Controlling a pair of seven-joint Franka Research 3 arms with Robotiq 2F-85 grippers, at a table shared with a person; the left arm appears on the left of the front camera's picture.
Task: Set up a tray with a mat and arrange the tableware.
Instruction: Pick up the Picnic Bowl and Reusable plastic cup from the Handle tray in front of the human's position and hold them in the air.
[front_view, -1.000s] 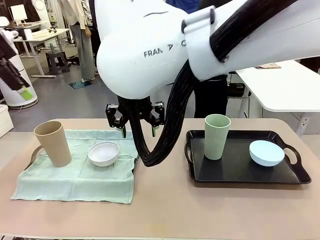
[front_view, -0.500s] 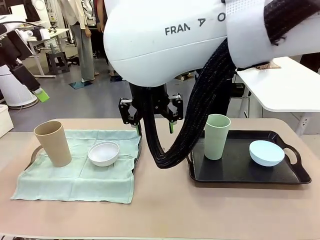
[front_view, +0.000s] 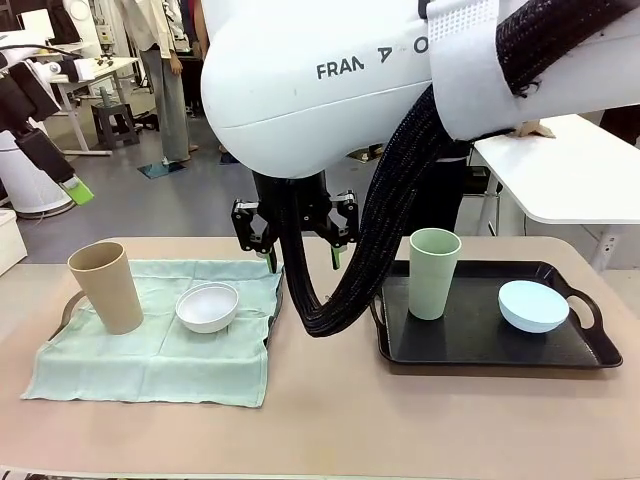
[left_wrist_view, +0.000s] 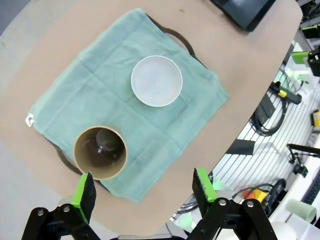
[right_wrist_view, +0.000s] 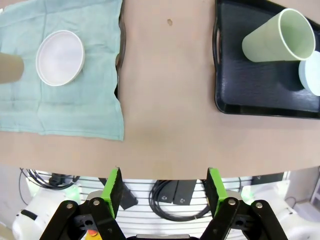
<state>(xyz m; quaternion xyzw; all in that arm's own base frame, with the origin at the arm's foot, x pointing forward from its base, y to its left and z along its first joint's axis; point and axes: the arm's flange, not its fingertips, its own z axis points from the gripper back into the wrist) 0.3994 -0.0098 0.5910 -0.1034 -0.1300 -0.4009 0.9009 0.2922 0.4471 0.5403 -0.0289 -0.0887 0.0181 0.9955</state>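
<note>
Looking across the worktop (front_view: 330, 420) in the front view: a pale green mat (front_view: 150, 365) lies at the lower left, draped over a dark tray (front_view: 67, 304) whose handle shows at the mat's left edge. On the mat stand the tan cup (front_view: 106, 287), upright at the left, and the white bowl (front_view: 208, 306) just beside it to the right, not touching. At the right of the frame sits a second, bare black tray (front_view: 592, 352); it carries the pale green cup (front_view: 433, 273), upright at its left end, and the light blue bowl (front_view: 533, 306) towards its right end. The right fingers (front_view: 334, 257) hang above the worktop at the centre, between the two trays, spread wide and empty.

Left wrist view, from above: the left fingers (left_wrist_view: 84, 192) rise from the bottom edge, set wide apart with nothing between them. Beyond them lies the mat, with the tan cup at lower left, its mouth facing the camera, and the white bowl at upper centre. Dark tray rim shows past two edges of the mat.

Right wrist view, from above: the right fingers stand at the bottom edge, well parted and empty, over the near edge of the worktop. The mat and white bowl lie at the upper left – the tan cup is cut off by the left edge. The black tray with the pale green cup occupies the upper right; the light blue bowl is cut off by the right edge.
</note>
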